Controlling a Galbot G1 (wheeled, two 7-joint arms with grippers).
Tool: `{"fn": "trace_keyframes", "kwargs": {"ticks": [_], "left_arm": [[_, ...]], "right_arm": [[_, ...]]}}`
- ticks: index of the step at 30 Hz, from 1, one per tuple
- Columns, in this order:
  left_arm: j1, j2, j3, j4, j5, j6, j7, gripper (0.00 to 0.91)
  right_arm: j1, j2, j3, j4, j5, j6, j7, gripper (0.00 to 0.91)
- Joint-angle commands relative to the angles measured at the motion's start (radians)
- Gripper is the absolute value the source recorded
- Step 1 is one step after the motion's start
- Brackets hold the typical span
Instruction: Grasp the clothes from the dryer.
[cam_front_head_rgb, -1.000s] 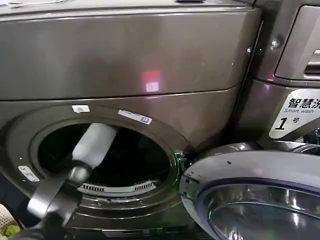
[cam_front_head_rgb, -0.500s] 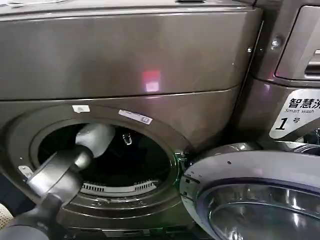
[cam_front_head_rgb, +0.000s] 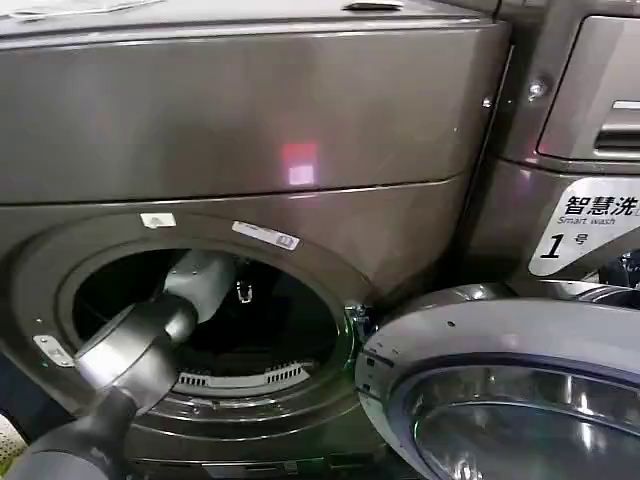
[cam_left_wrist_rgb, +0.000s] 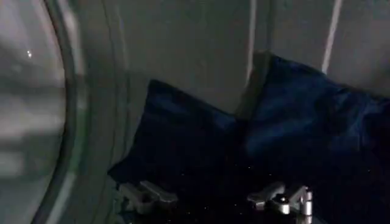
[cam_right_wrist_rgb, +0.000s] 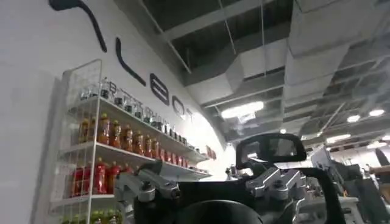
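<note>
The dryer (cam_front_head_rgb: 250, 110) is a dark bronze-grey front-loader, and its round porthole (cam_front_head_rgb: 205, 320) stands open. My left arm (cam_front_head_rgb: 150, 335) reaches through the porthole into the drum. Dark blue clothes (cam_left_wrist_rgb: 292, 122) lie bunched against the grey drum wall in the left wrist view. My left gripper (cam_left_wrist_rgb: 210, 198) is open just over the dark fabric, its fingers (cam_left_wrist_rgb: 146, 195) wide apart with nothing held between them. My right gripper (cam_right_wrist_rgb: 210, 182) is open and empty, raised away from the machine and facing the room.
The dryer's round door (cam_front_head_rgb: 500, 390) hangs open at the lower right, close beside the porthole. A perforated lint grille (cam_front_head_rgb: 245, 378) lines the opening's lower rim. The neighbouring machine carries a "Smart wash" sticker (cam_front_head_rgb: 590, 225). A shelf of bottles (cam_right_wrist_rgb: 109, 146) stands on the room's wall.
My left arm has pushed further into the drum, its grey forearm now past the rim. The head view has shifted slightly.
</note>
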Motion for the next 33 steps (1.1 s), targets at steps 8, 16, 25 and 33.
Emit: {"fn": "trace_keyframes", "kwargs": {"ticks": [8,16,25,33], "left_arm": [[0.014,0.001,-0.141,-0.091,-0.112,0.029,-0.056,0.0],[0.249,0.077,-0.457,-0.427,-0.176,0.049,-0.305,0.0],[0.502,0.156,-0.607,-0.878,-0.464,0.038,-0.561,0.0],[0.654,0.099,-0.728,-1.116,-0.786,-0.044,-0.862,0.0]], "right_arm": [[-0.005,0.009,0.005,0.005,0.0,0.001,0.001,0.907],[0.009,0.015,-0.003,0.007,0.003,0.009,0.016,0.907],[0.033,0.015,-0.028,0.01,0.005,0.017,0.024,0.907],[0.04,0.017,-0.027,0.011,0.005,0.035,0.018,0.907]]}}
